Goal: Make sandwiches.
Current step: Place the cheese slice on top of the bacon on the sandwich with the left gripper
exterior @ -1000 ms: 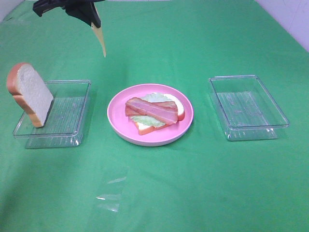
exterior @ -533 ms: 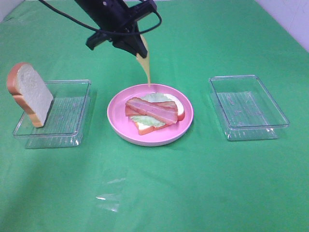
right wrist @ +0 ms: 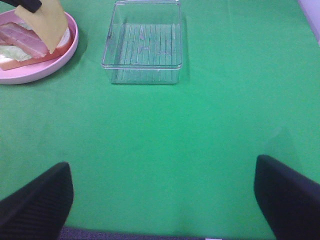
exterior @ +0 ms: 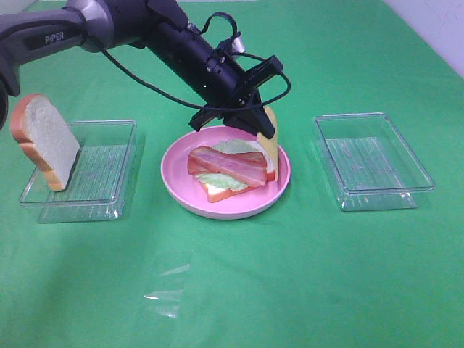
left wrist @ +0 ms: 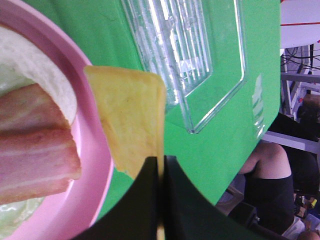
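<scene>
A pink plate (exterior: 176, 190) sits mid-cloth on the green cloth (exterior: 290, 275). One clear tray (exterior: 109, 199) lies near the cloth's left edge, another tray (exterior: 373, 161) toward its right edge, both apart from the plate.

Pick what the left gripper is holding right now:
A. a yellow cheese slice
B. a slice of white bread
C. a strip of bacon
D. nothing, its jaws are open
A: the left gripper is shut on the yellow cheese slice, which hangs at the far right rim of the pink plate, beside the bacon.
</scene>
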### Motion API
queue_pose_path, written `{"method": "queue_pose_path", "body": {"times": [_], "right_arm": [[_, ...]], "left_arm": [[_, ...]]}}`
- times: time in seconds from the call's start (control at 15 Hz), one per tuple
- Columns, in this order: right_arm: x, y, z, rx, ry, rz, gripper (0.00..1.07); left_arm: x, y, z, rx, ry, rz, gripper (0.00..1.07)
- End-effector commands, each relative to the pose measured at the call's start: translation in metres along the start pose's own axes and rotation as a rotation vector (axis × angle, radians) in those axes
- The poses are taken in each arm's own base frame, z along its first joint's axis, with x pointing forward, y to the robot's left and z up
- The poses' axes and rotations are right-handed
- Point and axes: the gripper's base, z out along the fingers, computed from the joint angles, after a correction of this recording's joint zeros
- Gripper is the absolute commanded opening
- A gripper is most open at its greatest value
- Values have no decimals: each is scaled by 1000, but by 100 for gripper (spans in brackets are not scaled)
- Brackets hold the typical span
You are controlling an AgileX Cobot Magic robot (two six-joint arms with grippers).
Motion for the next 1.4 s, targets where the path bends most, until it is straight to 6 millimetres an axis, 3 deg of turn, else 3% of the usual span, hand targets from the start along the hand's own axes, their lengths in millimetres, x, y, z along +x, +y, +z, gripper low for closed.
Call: {"method": "queue_pose_path", "body": {"times": [0.07,0.27,0.73,0.87,0.93,1.0,1.2,1.27,1.4], "right_arm": [[3,0,-2,4,-27,-7,96],[3,0,-2,4,-27,-7,96],[3,0,-2,4,-27,-7,96],[3,0,-2,4,-27,-7,96],[3,0,-2,4,-27,-7,96],[3,0,-2,4,-27,-7,96],[3,0,-2,4,-27,-7,96],[3,0,-2,4,-27,-7,96],[3,0,-2,4,-27,-7,96]], "left_arm": [[3,12,2,-103,39,11,0],[7,31,-2,-317,89,13,0],[7,30,-2,-321,83,-25,0],[7,28,-5,-327,76,-24,8],[7,27,-7,-335,70,-16,18],[3,22,-16,-373,51,5,48],[-6,2,-37,-373,-16,60,97],[-9,-11,-49,-360,-59,75,102],[-10,-30,-73,-363,-128,121,102]]}}
